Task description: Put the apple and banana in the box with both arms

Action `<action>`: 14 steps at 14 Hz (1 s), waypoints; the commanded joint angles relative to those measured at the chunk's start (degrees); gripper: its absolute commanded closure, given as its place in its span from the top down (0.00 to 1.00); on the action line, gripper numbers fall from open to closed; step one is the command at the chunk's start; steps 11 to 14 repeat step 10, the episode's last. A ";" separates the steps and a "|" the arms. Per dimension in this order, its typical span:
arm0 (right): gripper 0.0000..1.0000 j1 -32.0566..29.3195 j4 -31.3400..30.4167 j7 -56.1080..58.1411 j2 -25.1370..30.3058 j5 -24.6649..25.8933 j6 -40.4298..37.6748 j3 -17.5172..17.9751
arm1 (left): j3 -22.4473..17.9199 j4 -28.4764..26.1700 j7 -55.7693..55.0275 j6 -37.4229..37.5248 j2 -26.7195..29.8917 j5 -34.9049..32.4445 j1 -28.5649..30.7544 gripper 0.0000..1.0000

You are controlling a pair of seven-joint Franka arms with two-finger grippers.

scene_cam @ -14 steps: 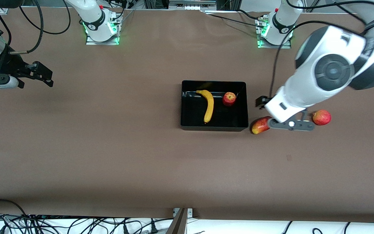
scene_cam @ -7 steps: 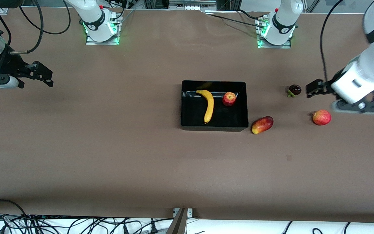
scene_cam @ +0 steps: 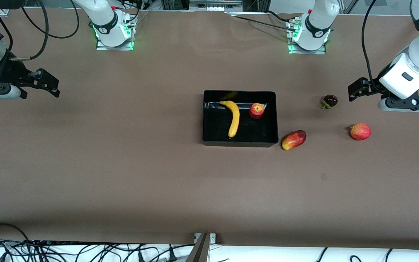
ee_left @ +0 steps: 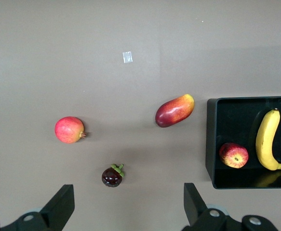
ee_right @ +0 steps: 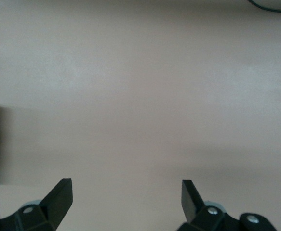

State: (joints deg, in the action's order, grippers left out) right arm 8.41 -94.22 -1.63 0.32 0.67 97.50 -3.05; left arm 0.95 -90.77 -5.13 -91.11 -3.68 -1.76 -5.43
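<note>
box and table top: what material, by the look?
The box: likely hard plastic, glossy black; its inner wall mirrors the banana, and the apple reflects faintly too. The table: brown matte sheet, perhaps paper or fabric laid as a cover; no glare, a faint crease near the bases. Cannot tell which.

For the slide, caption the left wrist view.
Open left gripper above loose fruit; apple and banana lie in the box.
</note>
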 commanded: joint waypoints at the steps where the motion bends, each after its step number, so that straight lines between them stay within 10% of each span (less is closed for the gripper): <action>1: 1.00 -0.58 0.97 -0.48 -0.32 0.21 -0.21 0.50 | -0.77 -1.07 0.20 -0.83 1.22 0.88 -0.72 1.00; 14: 1.00 -0.67 0.97 -0.48 -0.41 0.21 -0.21 0.50 | -0.77 -0.90 0.56 -0.74 1.48 0.18 -1.16 1.00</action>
